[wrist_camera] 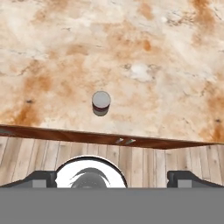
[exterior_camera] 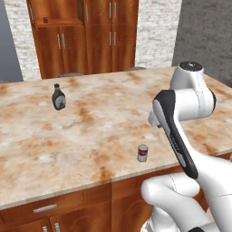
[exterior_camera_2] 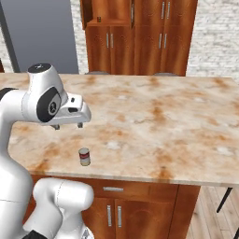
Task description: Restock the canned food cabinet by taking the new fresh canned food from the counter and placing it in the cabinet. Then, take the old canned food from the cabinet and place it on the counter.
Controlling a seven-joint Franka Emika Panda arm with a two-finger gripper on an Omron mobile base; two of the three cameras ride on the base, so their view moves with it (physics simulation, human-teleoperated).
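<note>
The new canned food (exterior_camera: 142,153), a short red can with a pale label and grey top, stands upright near the front edge of the counter (exterior_camera: 104,122). The same can (exterior_camera_2: 84,156) sits below and slightly right of my gripper (exterior_camera_2: 68,125), which hovers open above the stone with nothing between its fingers. Looking down from the hand, the can (wrist_camera: 101,103) lies ahead of the gripper (wrist_camera: 113,177), well apart from it. At the back, the canned food cabinet (exterior_camera: 99,36) has an open upper-left shelf. The old canned food (exterior_camera: 45,19) stands there, small and dark.
A dark brown bottle (exterior_camera: 58,97) stands on the left part of the counter. Grey stool tops (exterior_camera: 70,74) peek over its far edge. Wood base cabinets with drawers (exterior_camera_2: 114,189) sit under the front edge, with plank floor (wrist_camera: 144,159) below. A brick wall (exterior_camera: 156,27) is behind.
</note>
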